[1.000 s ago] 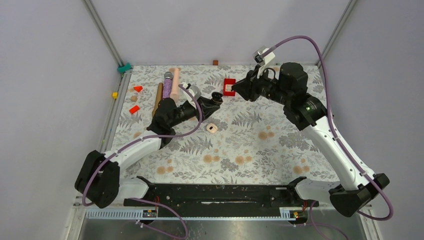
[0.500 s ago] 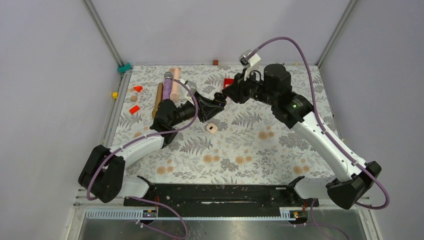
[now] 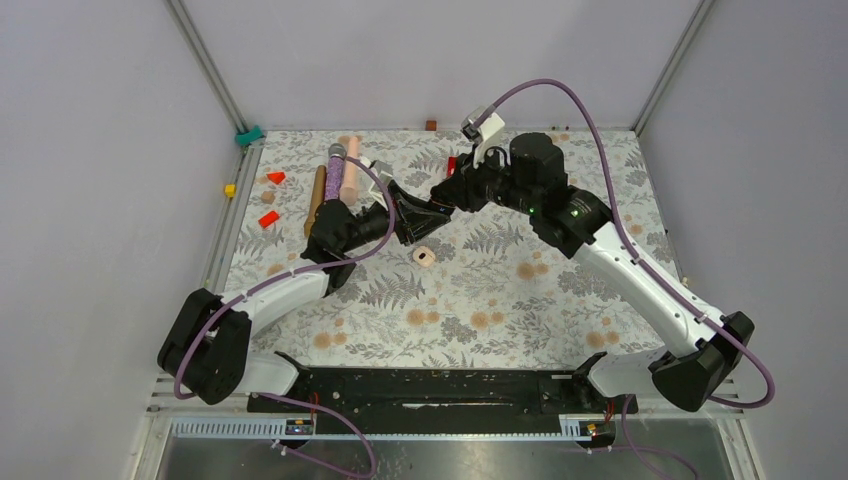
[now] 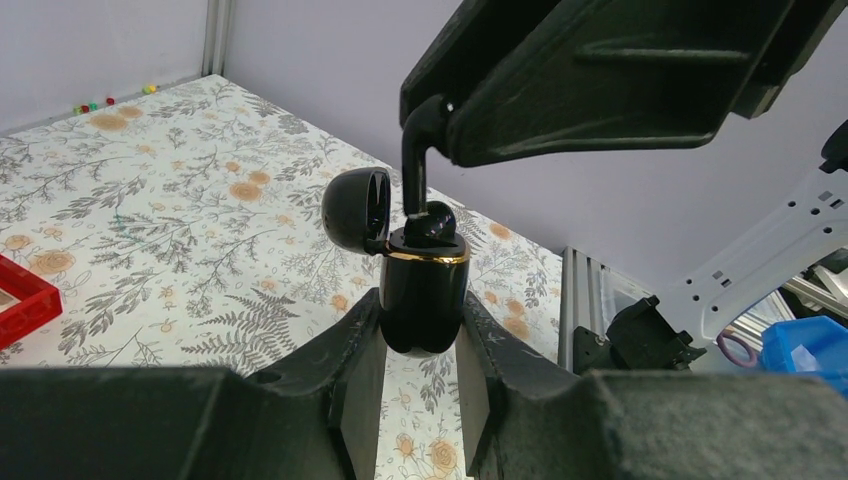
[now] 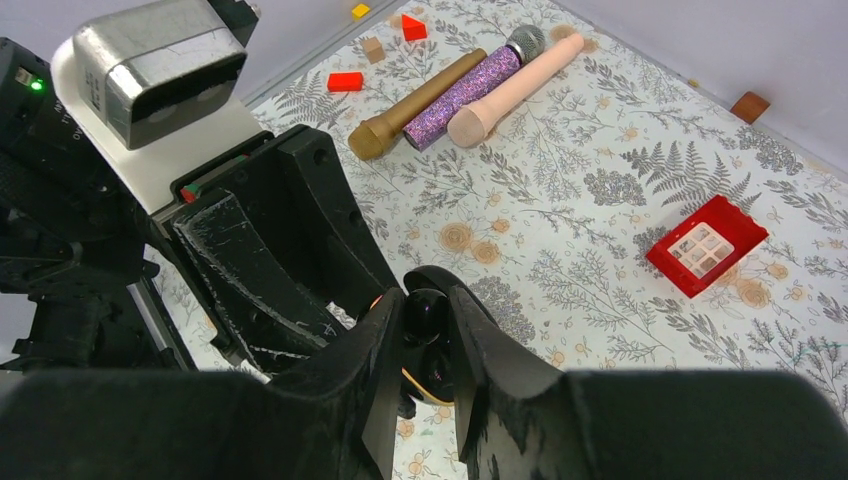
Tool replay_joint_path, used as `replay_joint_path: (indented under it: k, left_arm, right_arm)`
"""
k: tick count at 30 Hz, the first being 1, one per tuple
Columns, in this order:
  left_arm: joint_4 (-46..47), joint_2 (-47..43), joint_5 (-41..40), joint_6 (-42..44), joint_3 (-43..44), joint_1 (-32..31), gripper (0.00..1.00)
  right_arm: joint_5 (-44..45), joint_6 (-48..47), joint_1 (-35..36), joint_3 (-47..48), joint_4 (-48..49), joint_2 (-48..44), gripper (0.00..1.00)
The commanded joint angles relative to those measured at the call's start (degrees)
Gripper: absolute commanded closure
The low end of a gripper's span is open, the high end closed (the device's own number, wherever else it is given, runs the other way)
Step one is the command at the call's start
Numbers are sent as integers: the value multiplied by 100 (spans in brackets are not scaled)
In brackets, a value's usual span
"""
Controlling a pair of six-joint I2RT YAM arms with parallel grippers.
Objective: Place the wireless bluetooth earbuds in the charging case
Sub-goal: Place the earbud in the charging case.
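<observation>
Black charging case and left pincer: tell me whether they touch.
Touching. Left wrist view: fingers of the left pincer press both sides of the black charging case, no gap.

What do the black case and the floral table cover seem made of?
Black case: probably hard glossy plastic, given sharp highlights; gold rim band looks metallic. Floral table cover: matte printed sheet, fabric or paper unclear; no glare.

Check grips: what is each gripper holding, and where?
Left gripper clamps the black charging case by its lower body. Right gripper pinches a black earbud by its sides.
</observation>
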Motion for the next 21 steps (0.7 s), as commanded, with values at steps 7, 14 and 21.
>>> replay_joint_path:
  k: [7, 14, 21]
  left_arm:
    - [501, -15, 152, -181, -19, -31, 100]
    - [500, -24, 158, -171, -18, -29, 100]
    - [509, -38, 151, -173, -21, -28, 100]
  right_arm:
    - [181, -122, 178, 255, 79, 61, 72]
    - [101, -121, 252, 289, 21, 82, 72]
    - [48, -121, 285, 223, 22, 58, 72]
